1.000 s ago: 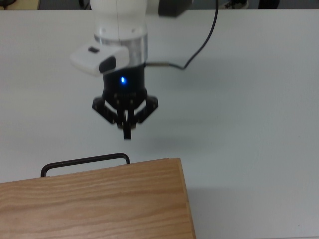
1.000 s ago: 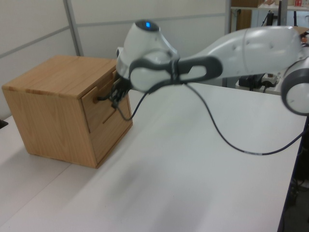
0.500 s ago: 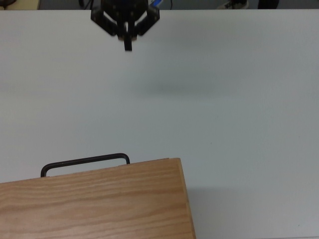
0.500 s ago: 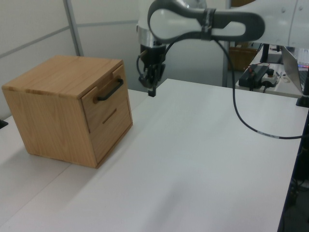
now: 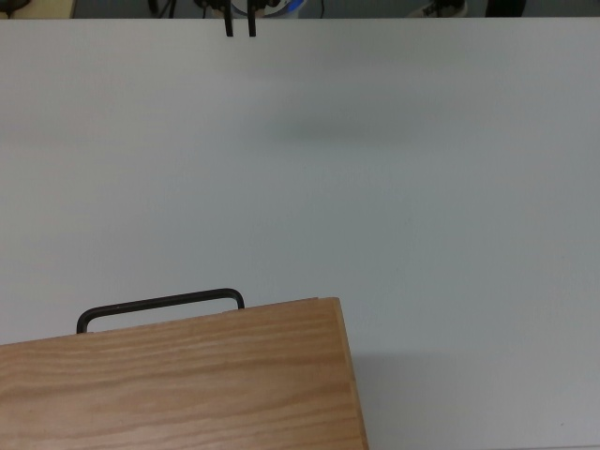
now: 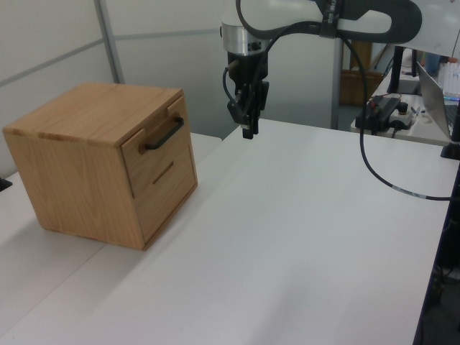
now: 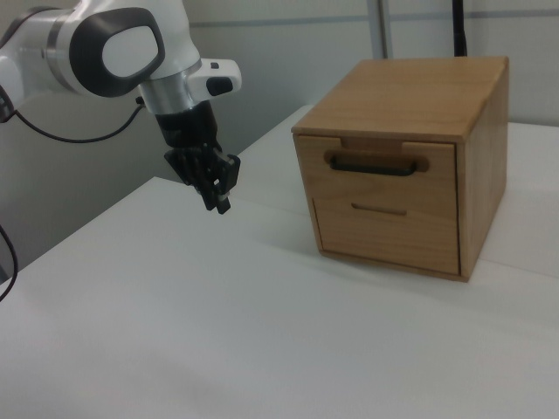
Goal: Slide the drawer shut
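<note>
The drawer [image 7: 377, 164] sits flush; the gripper [image 5: 240, 25], fingers slightly spread and empty, should simply stay clear.

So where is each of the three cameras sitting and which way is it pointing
Top view: above the cabinet, looking down over the handle and table; only the gripper tips show.
Left view: beside the table, facing the drawer at an angle; the arm and gripper show.
Right view: from the opposite side, facing the drawer front; the arm and gripper show.
All three share the handle and gripper.
</note>
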`<state>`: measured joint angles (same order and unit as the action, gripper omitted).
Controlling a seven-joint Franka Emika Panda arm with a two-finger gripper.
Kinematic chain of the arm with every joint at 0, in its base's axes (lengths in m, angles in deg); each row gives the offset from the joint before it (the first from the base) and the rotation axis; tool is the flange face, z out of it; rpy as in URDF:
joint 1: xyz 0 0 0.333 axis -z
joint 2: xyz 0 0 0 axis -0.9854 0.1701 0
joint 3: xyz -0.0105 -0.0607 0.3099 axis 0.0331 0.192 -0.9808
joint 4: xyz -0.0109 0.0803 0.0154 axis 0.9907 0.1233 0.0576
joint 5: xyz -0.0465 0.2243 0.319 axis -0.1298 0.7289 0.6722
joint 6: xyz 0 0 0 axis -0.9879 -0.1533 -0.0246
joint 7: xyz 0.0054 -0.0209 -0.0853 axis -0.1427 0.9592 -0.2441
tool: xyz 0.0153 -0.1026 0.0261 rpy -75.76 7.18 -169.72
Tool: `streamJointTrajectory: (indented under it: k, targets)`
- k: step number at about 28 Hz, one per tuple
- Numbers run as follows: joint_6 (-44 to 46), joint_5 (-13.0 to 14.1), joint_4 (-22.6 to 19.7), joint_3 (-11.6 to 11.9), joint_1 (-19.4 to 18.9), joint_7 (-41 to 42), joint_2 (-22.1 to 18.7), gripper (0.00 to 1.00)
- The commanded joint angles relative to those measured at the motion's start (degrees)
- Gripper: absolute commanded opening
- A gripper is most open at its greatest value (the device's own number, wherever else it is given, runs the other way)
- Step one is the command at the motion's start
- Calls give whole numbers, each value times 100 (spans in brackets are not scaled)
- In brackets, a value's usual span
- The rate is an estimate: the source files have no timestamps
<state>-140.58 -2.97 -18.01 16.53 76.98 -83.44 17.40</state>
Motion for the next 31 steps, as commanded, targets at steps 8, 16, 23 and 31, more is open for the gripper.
streamJointTrajectory:
  k: [8,16,23,31]
  targets:
    - [166,6,-22,75,-30,-96,-63,100]
    - [157,-55,-21,58,-38,-87,-63,100]
    - [175,-55,-22,58,-30,-96,-63,100]
    - [166,-47,-22,137,-21,-87,-63,100]
